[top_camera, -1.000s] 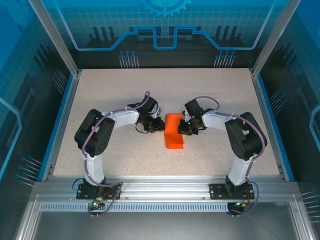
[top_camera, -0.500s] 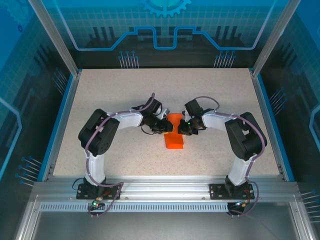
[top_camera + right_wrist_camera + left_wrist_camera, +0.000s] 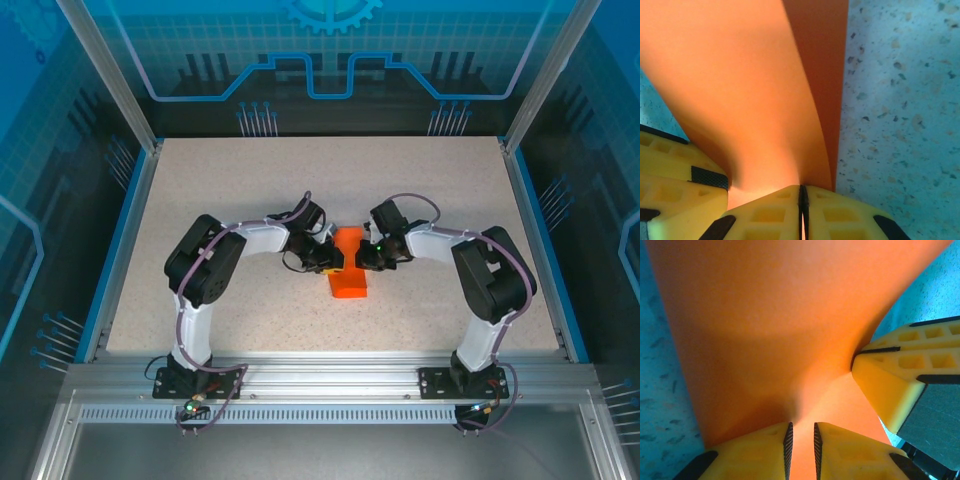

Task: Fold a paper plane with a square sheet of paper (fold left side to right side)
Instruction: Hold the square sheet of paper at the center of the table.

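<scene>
Right fingers [image 3: 840,217]: being held nearly together, with the orange sheet of paper [image 3: 740,90] being seen in the seam between them.
Left fingers [image 3: 752,452]: being held a narrow slit apart, with orange paper being seen inside the slit. The sheet is not being gripped there, and contact cannot be confirmed from so close.
Right gripper [image 3: 362,258]: being held low at the right side of the sheet, with its tips being pointed toward the left arm.
Left gripper [image 3: 331,257]: being held low at the left side of the sheet, just beside the right gripper, with the two sets of tips being faced toward each other across the paper.
Sheet between the grippers: being bowed up off the surface as a curved flap, with a second, lower layer being shown beside it in the right wrist view.
Sheet from above: being seen as a narrow orange strip, longer than wide, running from between the grippers toward the arm bases.
Table [image 3: 250,190]: a speckled beige surface, with the sheet being supported near its middle.
Arms: both being bent inward from their bases at the near edge.
</scene>
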`<action>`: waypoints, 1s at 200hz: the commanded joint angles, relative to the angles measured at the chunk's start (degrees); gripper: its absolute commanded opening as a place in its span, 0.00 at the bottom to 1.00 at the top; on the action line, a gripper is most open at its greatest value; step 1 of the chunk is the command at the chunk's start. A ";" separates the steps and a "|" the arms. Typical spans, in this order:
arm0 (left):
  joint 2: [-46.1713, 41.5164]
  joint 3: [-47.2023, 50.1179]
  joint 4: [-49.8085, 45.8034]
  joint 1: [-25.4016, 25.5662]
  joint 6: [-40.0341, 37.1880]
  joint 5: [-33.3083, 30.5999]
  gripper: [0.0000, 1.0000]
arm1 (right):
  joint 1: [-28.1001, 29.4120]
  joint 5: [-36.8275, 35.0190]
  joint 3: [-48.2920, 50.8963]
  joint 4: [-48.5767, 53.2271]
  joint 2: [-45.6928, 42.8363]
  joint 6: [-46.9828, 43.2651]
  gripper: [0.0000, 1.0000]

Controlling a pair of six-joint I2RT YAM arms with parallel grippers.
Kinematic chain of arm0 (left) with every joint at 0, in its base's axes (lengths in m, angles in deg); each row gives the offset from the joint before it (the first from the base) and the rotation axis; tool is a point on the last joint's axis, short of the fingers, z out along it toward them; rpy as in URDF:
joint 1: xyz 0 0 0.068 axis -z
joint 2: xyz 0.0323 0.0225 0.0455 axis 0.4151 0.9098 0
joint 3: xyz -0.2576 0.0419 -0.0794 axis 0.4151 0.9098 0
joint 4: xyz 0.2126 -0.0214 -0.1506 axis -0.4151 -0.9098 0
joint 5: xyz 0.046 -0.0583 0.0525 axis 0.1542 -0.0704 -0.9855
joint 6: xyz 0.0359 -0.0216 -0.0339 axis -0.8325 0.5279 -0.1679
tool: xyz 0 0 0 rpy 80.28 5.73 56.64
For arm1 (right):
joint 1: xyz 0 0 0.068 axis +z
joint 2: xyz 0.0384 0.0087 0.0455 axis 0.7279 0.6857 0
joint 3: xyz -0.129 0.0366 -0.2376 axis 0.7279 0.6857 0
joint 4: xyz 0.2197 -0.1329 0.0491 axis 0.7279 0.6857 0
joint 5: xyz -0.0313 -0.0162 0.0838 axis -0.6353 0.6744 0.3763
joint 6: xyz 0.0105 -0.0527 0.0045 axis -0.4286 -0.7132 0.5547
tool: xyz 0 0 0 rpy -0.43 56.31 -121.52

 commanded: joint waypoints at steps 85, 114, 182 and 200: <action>2.56 -0.99 -5.20 0.39 1.00 -2.49 0.21 | -0.58 7.95 -4.66 -10.21 2.95 1.14 0.11; 2.30 -1.03 -5.22 0.46 0.82 -2.47 0.21 | -0.58 8.16 -7.21 -10.11 6.77 1.27 0.10; 0.13 0.00 -6.53 0.82 -0.65 -1.48 0.21 | -0.67 3.57 -9.57 -1.27 11.14 2.06 0.10; -0.73 0.74 -7.55 0.98 -1.43 -1.01 0.22 | -0.73 2.62 -9.67 0.21 11.86 2.41 0.10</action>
